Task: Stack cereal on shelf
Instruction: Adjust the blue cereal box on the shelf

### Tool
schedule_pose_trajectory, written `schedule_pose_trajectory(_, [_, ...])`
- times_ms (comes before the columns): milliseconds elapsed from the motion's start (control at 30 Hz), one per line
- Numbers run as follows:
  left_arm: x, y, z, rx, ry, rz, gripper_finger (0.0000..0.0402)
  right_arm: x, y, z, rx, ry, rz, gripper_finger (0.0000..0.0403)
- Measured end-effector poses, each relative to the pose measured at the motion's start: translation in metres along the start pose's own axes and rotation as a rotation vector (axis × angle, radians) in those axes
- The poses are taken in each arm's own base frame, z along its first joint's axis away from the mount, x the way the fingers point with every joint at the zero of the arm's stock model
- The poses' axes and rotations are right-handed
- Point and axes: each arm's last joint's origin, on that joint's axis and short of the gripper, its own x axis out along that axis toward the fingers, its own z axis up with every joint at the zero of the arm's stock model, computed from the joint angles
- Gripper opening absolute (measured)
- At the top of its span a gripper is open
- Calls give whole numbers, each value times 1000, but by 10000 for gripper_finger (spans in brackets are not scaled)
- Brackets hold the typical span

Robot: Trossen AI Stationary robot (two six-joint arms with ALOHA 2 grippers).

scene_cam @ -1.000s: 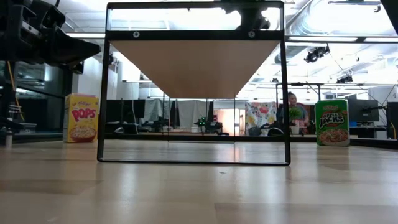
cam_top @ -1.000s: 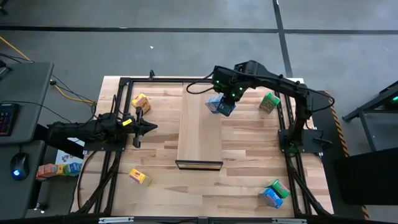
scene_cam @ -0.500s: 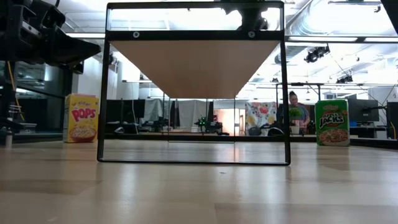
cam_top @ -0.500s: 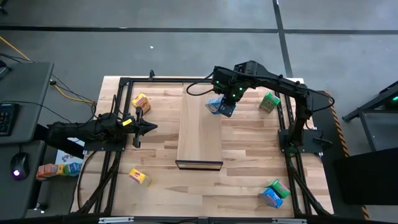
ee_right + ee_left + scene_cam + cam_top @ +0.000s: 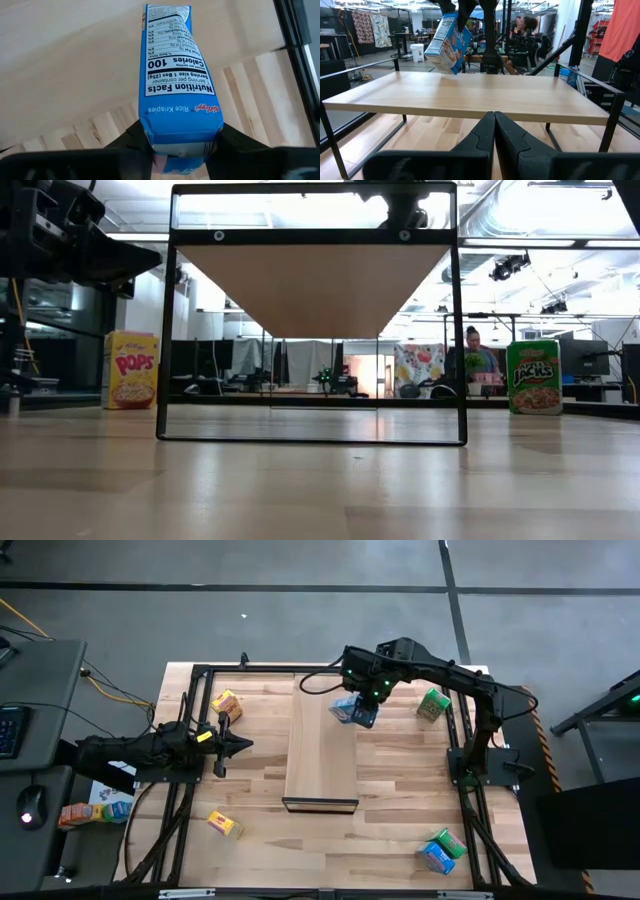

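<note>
My right gripper is over the shelf's far right part, pointing steeply down and opening around a blue cereal box. In the left wrist view the blue box hangs tilted, with its lower corner at the shelf top; whether the two touch, I cannot tell. My left gripper waits shut and level at the table's left, pointing at the shelf. Other cereal boxes rest on the tabletop: two yellow, one green, and a green and blue pair. My right gripper is around the blue box's two broad faces at its upper end, one finger on each face. The fingers come from above, slanting down. The box hangs tilted below them, its narrow nutrition panel toward the wrist camera.
The shelf stands on a dark metal frame in the middle of the table. Black rails run along the table's left and right sides. In the low view the yellow box and the green box stand upright on the table's far part.
My right gripper has rolled slightly about its own pointing line, and the blue box has turned a little with it over the shelf's right edge.
</note>
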Motion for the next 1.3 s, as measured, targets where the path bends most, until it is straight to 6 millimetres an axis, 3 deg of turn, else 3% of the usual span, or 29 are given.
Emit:
schedule_pose_trajectory(667, [0, 0, 0, 0, 0, 0, 3, -2, 2, 18, -71, -190, 3, 197])
schedule_pose_trajectory(1133, [0, 0, 0, 0, 0, 0, 3, -8, 4, 38, -240, -409, -21, 202])
schedule_pose_trajectory(1300, [0, 0, 0, 0, 0, 0, 3, -24, 1, 28, -313, -414, -103, 201])
